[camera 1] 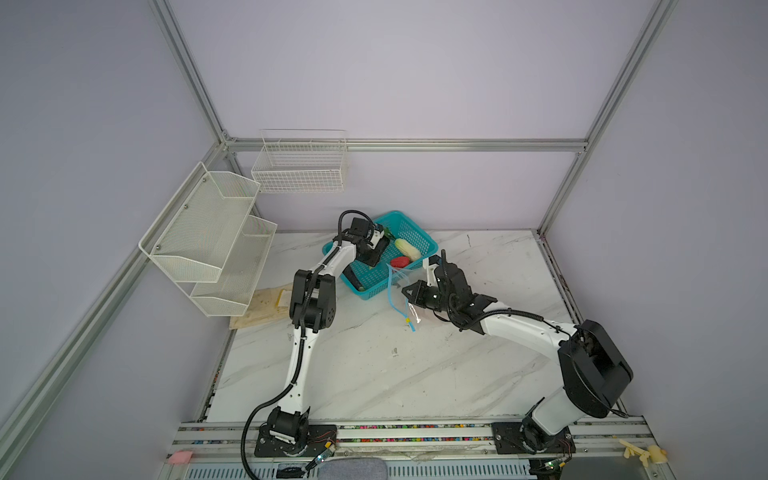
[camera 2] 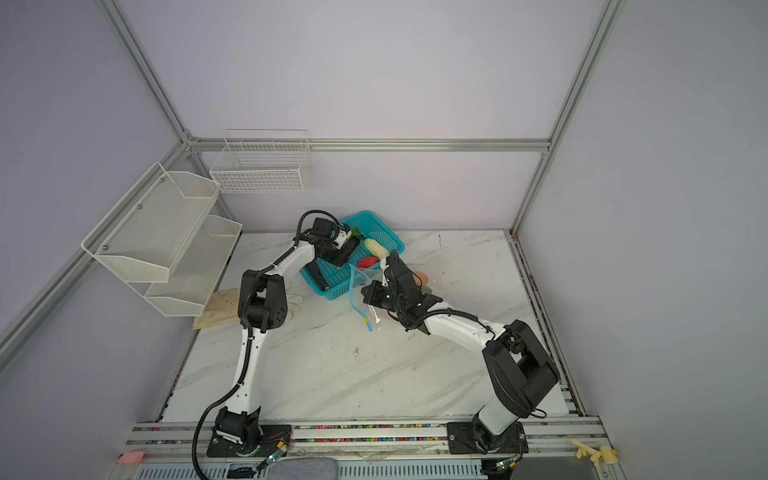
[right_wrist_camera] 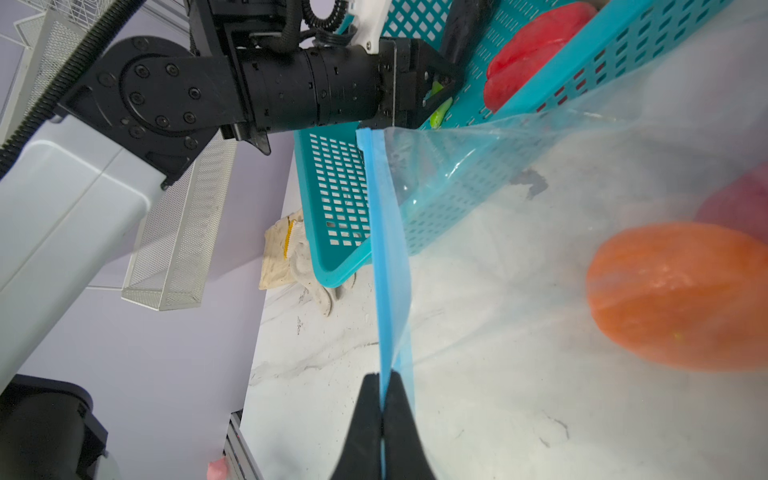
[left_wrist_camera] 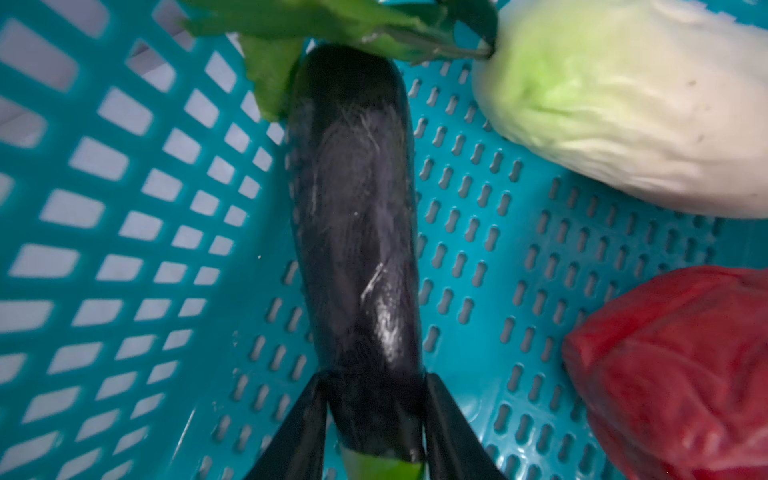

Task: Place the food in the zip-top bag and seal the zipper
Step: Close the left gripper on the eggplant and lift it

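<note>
My left gripper [left_wrist_camera: 374,382] reaches into the teal basket [left_wrist_camera: 124,249], its fingers pressed against both sides of the dark eggplant [left_wrist_camera: 357,232] near its green stem end. A white cabbage [left_wrist_camera: 623,104] and a red piece [left_wrist_camera: 673,365] lie beside it in the basket. My right gripper [right_wrist_camera: 381,378] is shut on the light-blue zipper [right_wrist_camera: 384,249] of the clear zip-top bag [right_wrist_camera: 540,249] and holds its mouth up next to the basket. Inside the bag lie an orange food piece [right_wrist_camera: 673,295] and a pinkish one [right_wrist_camera: 739,203]. In a top view the yellow slider [camera 1: 408,320] hangs low on the strip.
The teal basket [camera 1: 365,296] sits at the back middle of the marble table. White mesh shelves [camera 1: 208,237] and a wire basket [camera 1: 301,166] hang on the left and back walls. A wooden board [camera 1: 262,307] with a cloth glove lies at the table's left edge.
</note>
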Motion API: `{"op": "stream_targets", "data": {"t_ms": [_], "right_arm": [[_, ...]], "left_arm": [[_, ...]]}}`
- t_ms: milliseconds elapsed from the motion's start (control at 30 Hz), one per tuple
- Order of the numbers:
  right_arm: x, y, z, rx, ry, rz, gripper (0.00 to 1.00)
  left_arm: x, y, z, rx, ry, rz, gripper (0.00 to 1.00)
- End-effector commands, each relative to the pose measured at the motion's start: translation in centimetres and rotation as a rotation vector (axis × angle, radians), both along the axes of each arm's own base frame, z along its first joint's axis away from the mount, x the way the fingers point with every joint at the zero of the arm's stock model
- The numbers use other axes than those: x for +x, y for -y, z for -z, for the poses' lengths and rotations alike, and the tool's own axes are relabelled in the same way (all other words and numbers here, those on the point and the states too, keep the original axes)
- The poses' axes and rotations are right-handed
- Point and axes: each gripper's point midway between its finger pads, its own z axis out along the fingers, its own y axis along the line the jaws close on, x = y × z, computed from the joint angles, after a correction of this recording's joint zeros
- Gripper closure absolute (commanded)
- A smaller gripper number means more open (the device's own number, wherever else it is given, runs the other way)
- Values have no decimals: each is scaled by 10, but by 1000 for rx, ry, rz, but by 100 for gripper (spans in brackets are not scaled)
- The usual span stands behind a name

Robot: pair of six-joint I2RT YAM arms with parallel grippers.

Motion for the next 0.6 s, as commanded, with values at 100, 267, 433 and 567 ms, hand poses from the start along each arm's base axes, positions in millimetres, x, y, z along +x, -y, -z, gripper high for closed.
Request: {"op": "stream_targets", "data": {"t_ms": [100,267,433,567], "right_arm": [[9,-4,-19,40,42,10,100],[10,-2,-21,37,48,17,100],[9,1,-18,30,53,19,100],[9,3,-19,29,61,18,100]], "left_arm": [[4,-2,-65,-28,114,0,64],[-7,-8,-75,-15,114,-18,65],[-20,-13,-87,-10,115,-29,67],[-29,-17,-93,-3,114,-38,69]]}}
